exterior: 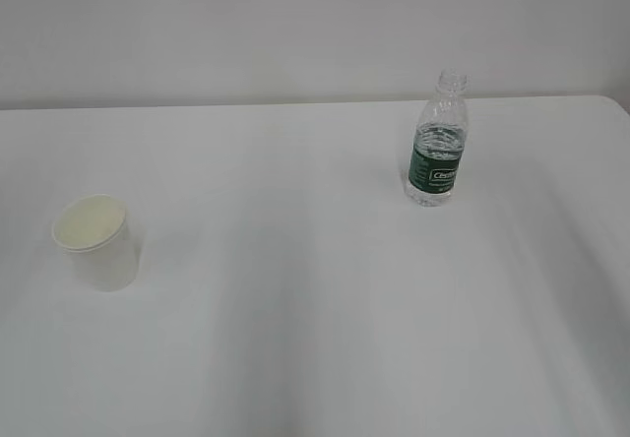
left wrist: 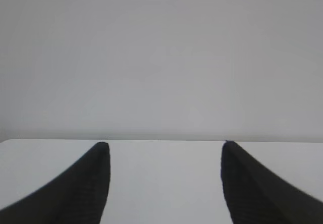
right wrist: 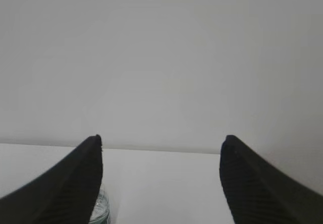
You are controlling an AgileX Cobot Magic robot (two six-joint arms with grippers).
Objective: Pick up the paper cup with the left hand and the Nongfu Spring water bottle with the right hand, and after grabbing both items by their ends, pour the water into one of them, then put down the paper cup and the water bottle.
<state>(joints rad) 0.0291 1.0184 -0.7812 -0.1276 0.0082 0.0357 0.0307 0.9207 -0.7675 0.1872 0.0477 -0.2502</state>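
Observation:
A white paper cup (exterior: 95, 241) stands upright on the left of the white table (exterior: 295, 289) in the exterior view. The capless water bottle (exterior: 437, 142), clear with a dark green label, stands upright at the back right with water visible inside. Neither arm appears in the exterior view. In the left wrist view my left gripper (left wrist: 164, 144) is open over bare table, with nothing between its black fingers. My right gripper (right wrist: 161, 138) is open too; the bottle's top (right wrist: 101, 206) peeks out beside its left finger at the bottom edge.
A plain pale wall (exterior: 295, 24) rises behind the table's far edge. The table's right corner shows at the back right.

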